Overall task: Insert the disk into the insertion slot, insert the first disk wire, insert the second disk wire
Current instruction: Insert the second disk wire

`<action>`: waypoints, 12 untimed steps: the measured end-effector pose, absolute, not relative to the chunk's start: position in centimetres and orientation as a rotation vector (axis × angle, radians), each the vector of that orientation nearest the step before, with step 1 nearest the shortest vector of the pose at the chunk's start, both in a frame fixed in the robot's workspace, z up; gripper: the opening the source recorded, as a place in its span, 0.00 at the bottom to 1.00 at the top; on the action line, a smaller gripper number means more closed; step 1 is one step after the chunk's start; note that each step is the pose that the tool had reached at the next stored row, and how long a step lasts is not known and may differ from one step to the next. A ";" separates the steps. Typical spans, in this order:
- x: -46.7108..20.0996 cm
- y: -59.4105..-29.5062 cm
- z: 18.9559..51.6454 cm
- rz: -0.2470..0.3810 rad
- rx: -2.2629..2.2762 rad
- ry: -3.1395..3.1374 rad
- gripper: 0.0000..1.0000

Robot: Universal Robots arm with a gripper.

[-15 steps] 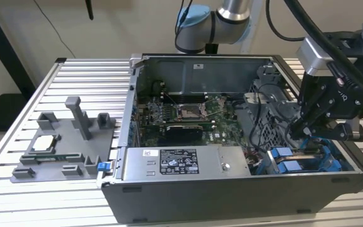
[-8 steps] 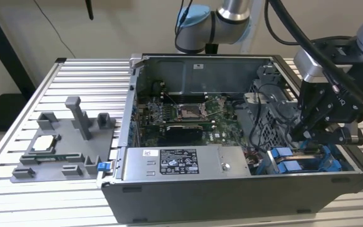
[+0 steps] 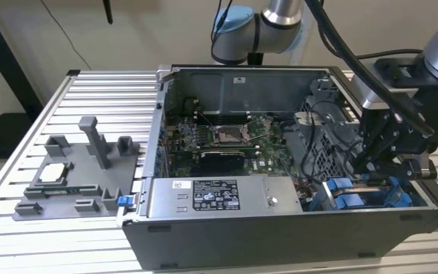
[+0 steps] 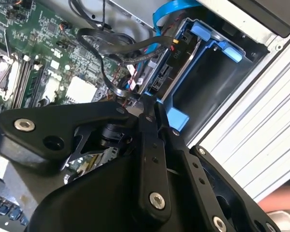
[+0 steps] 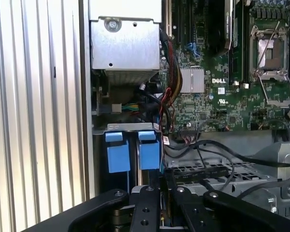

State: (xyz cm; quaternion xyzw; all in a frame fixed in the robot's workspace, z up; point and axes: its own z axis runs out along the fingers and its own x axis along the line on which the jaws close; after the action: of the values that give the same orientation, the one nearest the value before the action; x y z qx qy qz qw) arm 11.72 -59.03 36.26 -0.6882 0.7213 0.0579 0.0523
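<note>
PC case (image 3: 295, 240) lies open on the slatted bench (image 3: 97, 103). Inside: green motherboard (image 3: 227, 137) w/ empty CPU socket, grey PSU box (image 3: 219, 197) w/ white sticker (print not given), perforated grey cage (image 3: 325, 154), black cables (image 4: 111, 53).

The insertion slot (image 3: 371, 197) sits at the case corner on the exterior view's right; blue rails and tabs (image 5: 130, 152) visible. The disk (image 4: 171, 72) stands in the bay, blue carrier around it, connector edge facing the cables.

Hand (image 3: 382, 168) is down in the case right over the slot, beside the cage. Fingers (image 4: 152, 121) close together at the tip near the disk's connector edge; can't tell if clamped on a wire.

Grey fixture tray (image 3: 74, 177) on the bench holds a CPU chip (image 3: 52, 174).
</note>
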 end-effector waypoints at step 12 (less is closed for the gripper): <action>11.9 -59.0 35.7 0.158 -2.087 2.184 0.00</action>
State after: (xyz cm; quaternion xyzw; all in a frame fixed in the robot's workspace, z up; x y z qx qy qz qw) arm 11.89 -59.03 35.74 -0.6886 0.7209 0.0520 0.0584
